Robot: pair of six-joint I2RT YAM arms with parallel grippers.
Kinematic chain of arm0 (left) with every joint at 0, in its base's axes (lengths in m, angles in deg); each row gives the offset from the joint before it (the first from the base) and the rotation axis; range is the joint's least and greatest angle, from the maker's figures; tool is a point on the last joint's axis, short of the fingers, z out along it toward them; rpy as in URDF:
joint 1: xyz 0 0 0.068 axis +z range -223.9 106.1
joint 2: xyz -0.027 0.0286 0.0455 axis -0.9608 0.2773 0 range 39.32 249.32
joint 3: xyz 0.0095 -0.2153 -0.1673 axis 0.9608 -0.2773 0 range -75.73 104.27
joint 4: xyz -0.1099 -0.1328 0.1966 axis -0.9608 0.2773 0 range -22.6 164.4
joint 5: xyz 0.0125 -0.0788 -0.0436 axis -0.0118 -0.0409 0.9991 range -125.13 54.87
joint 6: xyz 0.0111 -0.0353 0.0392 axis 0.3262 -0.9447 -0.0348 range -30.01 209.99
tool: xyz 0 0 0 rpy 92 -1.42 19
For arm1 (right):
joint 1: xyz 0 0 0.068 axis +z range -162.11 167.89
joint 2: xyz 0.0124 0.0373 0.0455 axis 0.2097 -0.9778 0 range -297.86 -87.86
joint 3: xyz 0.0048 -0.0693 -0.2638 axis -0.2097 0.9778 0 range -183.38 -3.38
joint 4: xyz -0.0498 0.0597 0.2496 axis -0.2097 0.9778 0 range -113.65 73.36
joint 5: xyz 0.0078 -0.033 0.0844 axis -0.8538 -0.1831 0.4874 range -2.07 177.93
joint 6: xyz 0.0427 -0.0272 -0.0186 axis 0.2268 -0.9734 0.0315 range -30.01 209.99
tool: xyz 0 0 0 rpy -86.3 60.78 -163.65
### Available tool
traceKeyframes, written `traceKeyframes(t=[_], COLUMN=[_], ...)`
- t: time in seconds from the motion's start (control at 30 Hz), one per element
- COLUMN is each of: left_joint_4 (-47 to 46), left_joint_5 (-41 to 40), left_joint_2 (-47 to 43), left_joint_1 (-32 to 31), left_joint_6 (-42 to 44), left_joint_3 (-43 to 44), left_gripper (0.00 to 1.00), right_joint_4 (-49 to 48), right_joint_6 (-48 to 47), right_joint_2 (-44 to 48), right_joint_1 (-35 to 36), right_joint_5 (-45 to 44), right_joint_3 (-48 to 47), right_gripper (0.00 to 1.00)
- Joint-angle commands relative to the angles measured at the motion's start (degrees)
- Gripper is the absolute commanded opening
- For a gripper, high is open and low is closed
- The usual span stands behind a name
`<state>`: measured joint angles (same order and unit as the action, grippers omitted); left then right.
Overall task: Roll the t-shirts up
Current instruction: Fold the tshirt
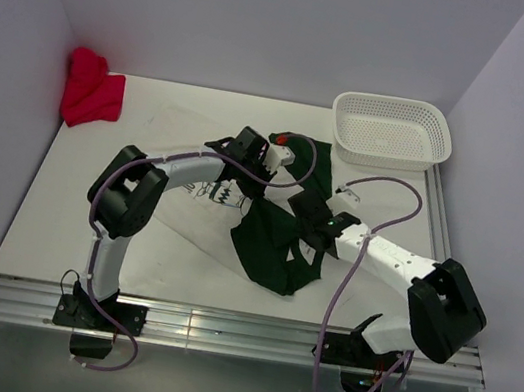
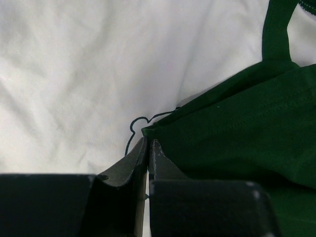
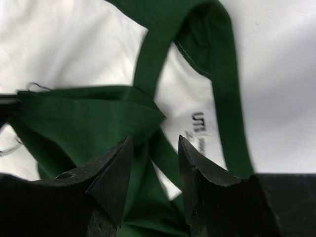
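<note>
We see the left gripper [image 2: 148,144] pinching the plain dark green sleeve of the cloth t-shirt [image 2: 237,128] at lower centre, right gripper [image 3: 156,142] spread over its folds, the t-shirt's off-white body beneath.

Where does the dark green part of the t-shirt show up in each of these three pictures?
Top external: green sleeve of the t-shirt bunched near the centre.
Left wrist: fills the right side.
Right wrist: left and middle, neckband looping to the top.
Shared landmark: the off-white body of the same t-shirt.
</note>
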<state>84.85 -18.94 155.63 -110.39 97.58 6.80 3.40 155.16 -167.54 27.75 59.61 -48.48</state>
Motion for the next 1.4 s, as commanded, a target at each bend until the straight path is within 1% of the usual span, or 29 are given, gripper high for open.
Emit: traceKeyframes(t=[0.0,0.13,0.33,0.4,0.43,0.5,0.53,0.57,0.67,0.83,0.9,1.03,1.17,1.23,1.27,1.33,1.37], left_joint_4=[-0.05,0.39,0.74,0.74,0.74,0.74,0.74,0.83,0.57,0.39,0.21,0.13,0.04,-0.31,-0.31,-0.84,-1.02], left_joint_5=[0.16,0.07,0.25,0.16,-0.01,-0.1,-0.01,-0.1,-0.28,-0.28,-0.28,-0.1,-0.01,-0.54,-0.71,-1.42,-1.85], left_joint_2=[0.58,0.58,0.76,0.85,0.85,0.85,0.85,0.93,0.76,0.41,0.41,0.67,0.76,0.76,0.67,0.15,-0.55], left_joint_1=[0.02,0.1,0.02,0.1,0.1,0.02,0.1,0.02,0.02,0.1,0.02,0.02,0.02,0.02,0.1,0.02,0.1], left_joint_6=[-0.83,-0.48,-0.39,-0.21,-0.3,-0.12,-0.21,-0.13,-0.12,-0.3,-0.3,-0.3,-0.65,-0.83,-0.91,-1.09,-1.35], left_joint_3=[1.85,2.38,2.38,2.29,2.21,2.12,2.12,2.03,1.77,1.42,1.33,1.24,1.33,1.24,1.24,1.24,1.24], left_gripper=[0.08,0.08,0.08,0.08,0.07,0.07,0.07,0.07,0.07,0.07,0.08,0.09,0.14,0.18,0.2,0.29,0.34], right_joint_4=[-6.83,-9.64,-11.67,-11.67,-11.84,-12.37,-12.2,-11.32,-7.99,-2.27,-1.12,1.6,2.31,2.66,3.27,3.97,5.02], right_joint_6=[0.31,-0.13,0.22,0.49,0.49,0.49,0.14,-0.04,-3.19,-11.19,-13.99,-16.21,-15.6,-14.81,-14.63,-14.02,-13.49], right_joint_2=[-1.61,-3.64,-5.31,-5.84,-5.93,-6.1,-6.19,-6.19,-6.28,-7.16,-7.24,-8.91,-9.53,-9.35,-9.18,-8.57,-7.87], right_joint_1=[-1.97,-3.99,-4.61,-4.7,-4.7,-4.79,-4.96,-5.05,-5.05,-5.05,-5.14,-5.14,-5.05,-5.05,-5.14,-5.14,-5.31], right_joint_5=[2.12,4.23,5.55,5.55,5.64,5.64,5.55,4.94,2.32,-1.82,-2.88,-4.03,-4.29,-4.81,-5.08,-5.69,-5.78], right_joint_3=[-0.07,0.1,0.63,0.72,0.89,1.07,0.63,0.11,-3.84,-12.88,-14.48,-18.08,-17.04,-15.9,-15.63,-15.11,-15.02], right_gripper=[0.49,0.48,0.47,0.45,0.43,0.35,0.3,0.21,0.12,0.08,0.08,0.1,0.21,0.25,0.3,0.36,0.41])
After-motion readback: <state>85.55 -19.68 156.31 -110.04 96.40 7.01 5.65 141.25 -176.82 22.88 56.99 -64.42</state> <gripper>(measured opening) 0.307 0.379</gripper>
